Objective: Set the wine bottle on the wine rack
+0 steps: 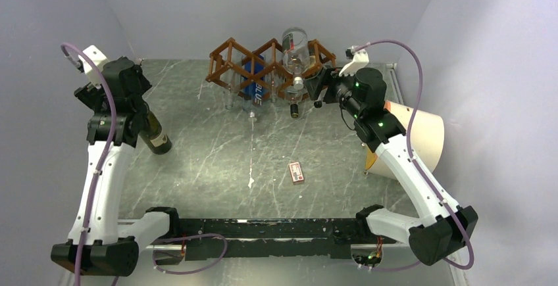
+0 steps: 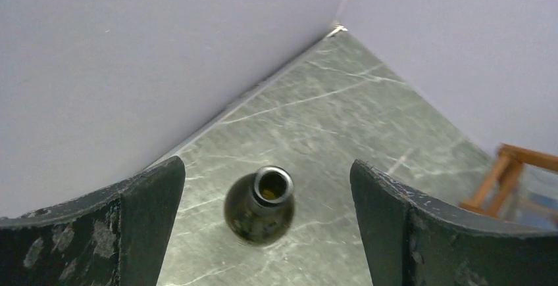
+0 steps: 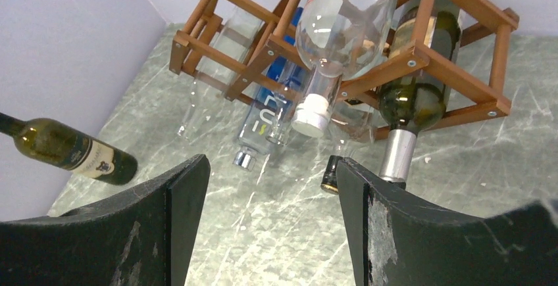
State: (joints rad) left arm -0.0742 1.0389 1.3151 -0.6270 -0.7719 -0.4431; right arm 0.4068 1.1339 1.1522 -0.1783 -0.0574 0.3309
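A dark green wine bottle (image 1: 156,135) with a pale label stands upright at the table's left side. In the left wrist view I look down into its open mouth (image 2: 271,186). My left gripper (image 2: 266,164) is open above it, one finger on each side and clear of the glass. The reddish-brown wine rack (image 1: 270,68) stands at the back centre and holds a blue bottle (image 3: 270,115), a clear bottle with a white cap (image 3: 342,29) and a green bottle with a silver neck (image 3: 421,82). My right gripper (image 3: 273,161) is open and empty just in front of the rack's right end.
A small red and white box (image 1: 297,172) lies on the table's middle. A beige cone-shaped object (image 1: 421,138) lies at the right edge behind my right arm. Walls close in the table at the left, back and right.
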